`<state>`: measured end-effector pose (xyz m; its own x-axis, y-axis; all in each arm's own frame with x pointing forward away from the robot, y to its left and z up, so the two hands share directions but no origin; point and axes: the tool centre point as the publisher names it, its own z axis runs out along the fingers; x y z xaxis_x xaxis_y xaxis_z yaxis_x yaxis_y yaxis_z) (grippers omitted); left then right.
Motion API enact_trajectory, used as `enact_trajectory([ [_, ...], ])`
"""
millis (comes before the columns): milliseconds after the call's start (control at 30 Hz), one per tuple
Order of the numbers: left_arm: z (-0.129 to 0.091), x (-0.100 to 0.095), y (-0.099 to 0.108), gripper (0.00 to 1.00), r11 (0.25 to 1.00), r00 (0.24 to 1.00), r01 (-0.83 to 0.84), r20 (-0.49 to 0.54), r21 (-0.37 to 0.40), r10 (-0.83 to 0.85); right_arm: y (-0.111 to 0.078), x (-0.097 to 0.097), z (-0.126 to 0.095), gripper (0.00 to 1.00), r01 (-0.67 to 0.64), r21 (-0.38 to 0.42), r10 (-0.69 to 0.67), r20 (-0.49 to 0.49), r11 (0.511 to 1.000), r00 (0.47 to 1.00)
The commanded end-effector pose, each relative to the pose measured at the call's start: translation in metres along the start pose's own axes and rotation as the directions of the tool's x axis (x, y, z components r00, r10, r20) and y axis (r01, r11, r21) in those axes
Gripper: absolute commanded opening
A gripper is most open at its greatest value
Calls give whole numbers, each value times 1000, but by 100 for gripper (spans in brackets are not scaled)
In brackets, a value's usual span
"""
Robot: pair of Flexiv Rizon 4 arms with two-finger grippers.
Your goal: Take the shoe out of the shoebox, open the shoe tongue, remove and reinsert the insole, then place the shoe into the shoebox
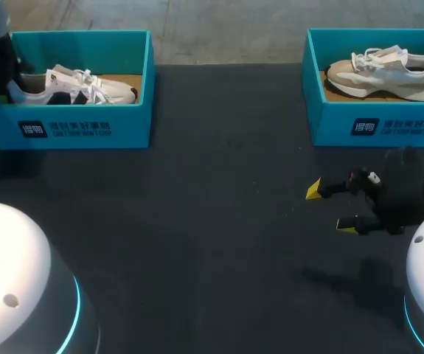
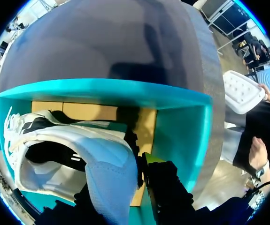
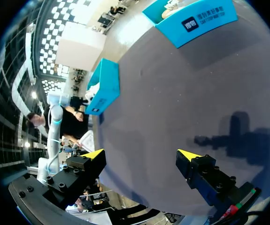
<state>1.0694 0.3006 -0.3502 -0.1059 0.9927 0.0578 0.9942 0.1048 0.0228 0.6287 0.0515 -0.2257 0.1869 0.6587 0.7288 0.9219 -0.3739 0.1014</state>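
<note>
A white and black shoe [image 1: 79,86] lies in the teal shoebox [image 1: 79,125] at the table's far left. My left gripper [image 1: 4,80] comes down at the box's left end, at the shoe's heel. In the left wrist view the shoe's white heel [image 2: 109,173] stands between the fingers of the left gripper [image 2: 125,171], which is shut on it; one yellow fingertip [image 2: 151,159] shows, the other is hidden behind the heel. My right gripper [image 1: 334,209] hangs open over bare table at the right, nothing between its fingers [image 3: 93,154].
A second teal shoebox [image 1: 377,122] with a beige shoe [image 1: 385,70] stands at the far right, just beyond my right gripper. Dark table [image 1: 212,221] stretches between the boxes and toward the front.
</note>
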Motion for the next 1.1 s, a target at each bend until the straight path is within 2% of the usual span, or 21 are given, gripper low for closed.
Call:
enact_trajectory([
  [33, 10, 0, 2, 0, 1000, 1000, 7, -4, 8, -7, -3, 0, -3, 100, 0, -3, 0, 1, 1000, 1000],
  [867, 45, -9, 3, 2, 998, 999, -1, -37, 66, 3, -3, 0, -3, 100, 0, -3, 0, 1, 1000, 1000],
  [933, 45, -9, 2, 14, 998, 999, -2, -41, 69, 5, -3, 0, -3, 100, 0, -3, 0, 1, 1000, 1000],
  [967, 46, -9, 2, 29, 998, 999, -3, -42, 70, 5, -3, 0, -3, 100, 0, -3, 0, 1, 1000, 1000],
  [1000, 46, -9, 2, 36, 997, 999, -3, -42, 72, 6, -3, 0, -3, 100, 0, -3, 0, 1, 1000, 1000],
  [1033, 44, -8, 2, 47, 997, 999, -3, -41, 73, 6, -3, 0, -3, 100, 0, -3, 0, 1, 1000, 1000],
  [1067, 43, -8, 2, 50, 997, 999, -3, -39, 72, 6, -3, 0, -3, 100, 0, -3, 0, 1, 1000, 1000],
  [1100, 40, -7, 2, 72, 997, 999, -4, -36, 72, 7, -3, 0, -3, 100, 0, -3, 0, 1, 1000, 1000],
])
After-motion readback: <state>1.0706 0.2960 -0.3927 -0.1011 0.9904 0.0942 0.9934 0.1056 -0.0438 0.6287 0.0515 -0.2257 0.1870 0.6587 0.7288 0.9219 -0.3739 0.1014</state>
